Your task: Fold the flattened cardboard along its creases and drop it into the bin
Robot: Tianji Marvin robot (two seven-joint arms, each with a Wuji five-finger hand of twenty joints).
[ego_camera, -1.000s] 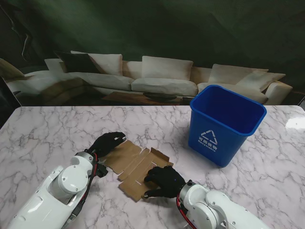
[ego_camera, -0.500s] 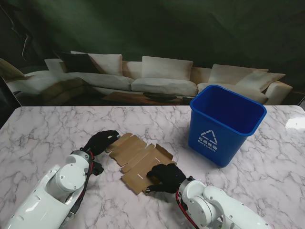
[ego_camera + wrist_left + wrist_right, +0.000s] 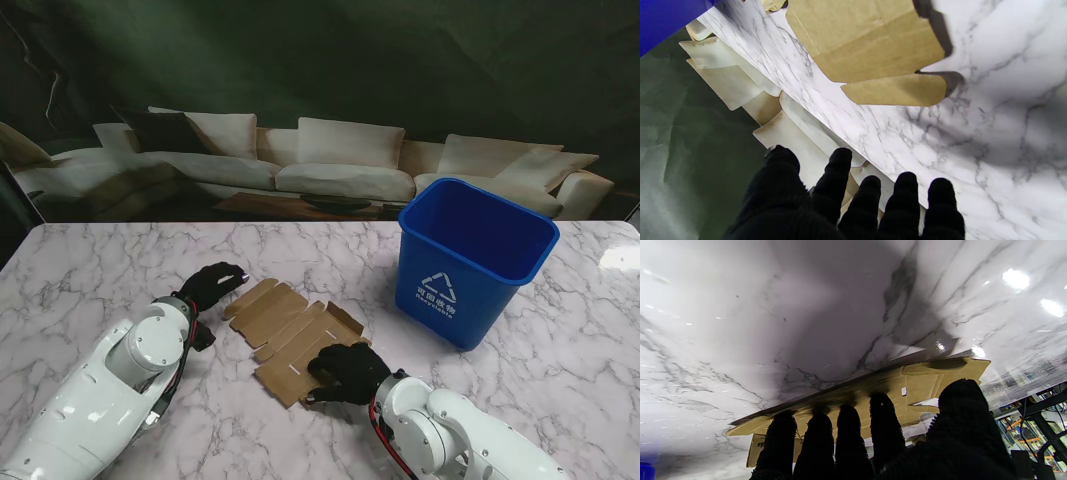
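The flattened brown cardboard lies flat on the marble table, a long strip running from far left to near right. My left hand, in a black glove, hovers just left of its far end without touching it. In the left wrist view that hand has its fingers spread and holds nothing, and the cardboard's end flap lies beyond them. My right hand rests on the cardboard's near right edge. The right wrist view shows its fingers laid straight on the cardboard, thumb apart. The blue bin stands upright to the right.
The blue bin has a white recycling mark and stands near the table's far right corner. A printed backdrop of a sofa runs behind the table's far edge. Bare marble lies between my right hand and the bin.
The cardboard has slid a little farther from me and to the right and lies flatter. My left hand has come off its far end. My right hand stays on the near edge.
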